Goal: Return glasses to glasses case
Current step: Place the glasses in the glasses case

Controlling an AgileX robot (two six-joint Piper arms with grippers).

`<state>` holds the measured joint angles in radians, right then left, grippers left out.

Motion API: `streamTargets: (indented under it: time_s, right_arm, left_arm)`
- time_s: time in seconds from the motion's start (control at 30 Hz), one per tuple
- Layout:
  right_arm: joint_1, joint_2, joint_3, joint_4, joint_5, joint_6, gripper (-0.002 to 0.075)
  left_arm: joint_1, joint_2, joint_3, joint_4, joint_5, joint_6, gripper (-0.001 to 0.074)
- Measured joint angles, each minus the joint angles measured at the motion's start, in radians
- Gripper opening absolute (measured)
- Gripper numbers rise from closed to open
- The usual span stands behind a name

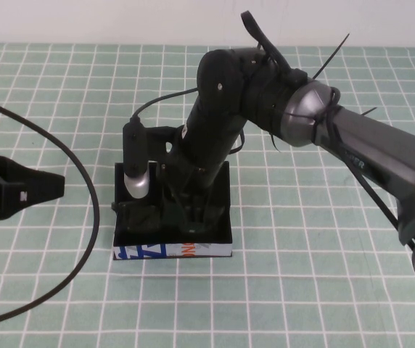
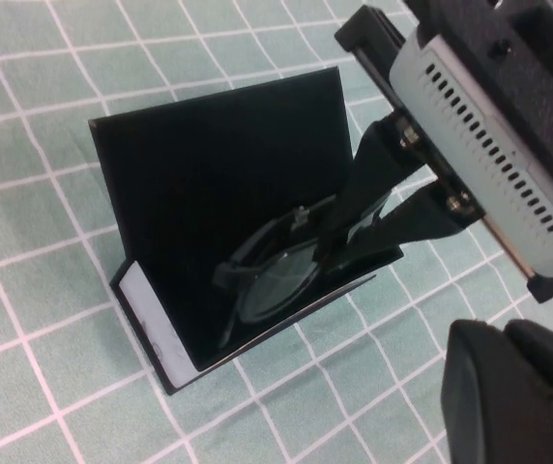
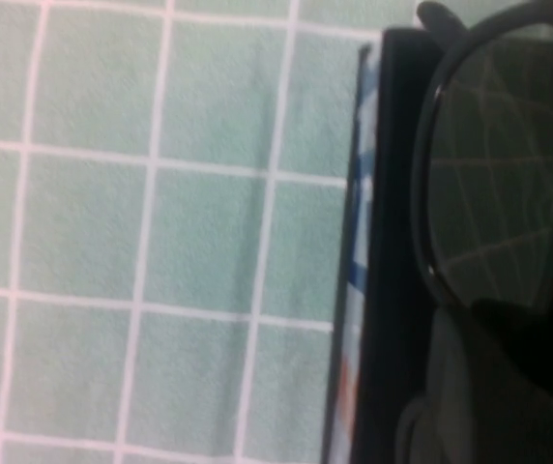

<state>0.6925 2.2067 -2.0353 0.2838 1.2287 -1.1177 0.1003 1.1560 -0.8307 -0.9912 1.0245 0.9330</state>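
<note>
The glasses case (image 1: pixel 171 251) stands open in the middle of the table, lid (image 2: pixel 228 164) upright, white printed front side toward me. The black-framed glasses (image 2: pixel 276 275) are held over it, one lens tilted up. My right gripper (image 1: pixel 186 206) reaches down over the case, and in the left wrist view its fingers come together on the frame near the bridge (image 2: pixel 330 246). The right wrist view shows a lens (image 3: pixel 499 174) close up over the case wall (image 3: pixel 392 242). My left gripper (image 1: pixel 48 187) is shut and empty, above the table left of the case.
A green checked cloth (image 1: pixel 302 290) covers the table. A black cable (image 1: pixel 84 188) arcs across the left side between my left gripper and the case. A white wall runs along the far edge.
</note>
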Motion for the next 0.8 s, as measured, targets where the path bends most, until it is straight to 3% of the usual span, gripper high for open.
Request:
streamTargets:
  time_s: [0.5, 0.8]
  right_arm:
    - [0.000, 0.038, -0.004, -0.052, -0.002, 0.096, 0.0040]
    - [0.000, 0.038, -0.004, -0.052, -0.014, 0.102, 0.0104]
  left_arm:
    - [0.000, 0.004, 0.000, 0.000, 0.000, 0.000, -0.0002]
    - [0.000, 0.004, 0.000, 0.022, 0.000, 0.000, -0.0002]
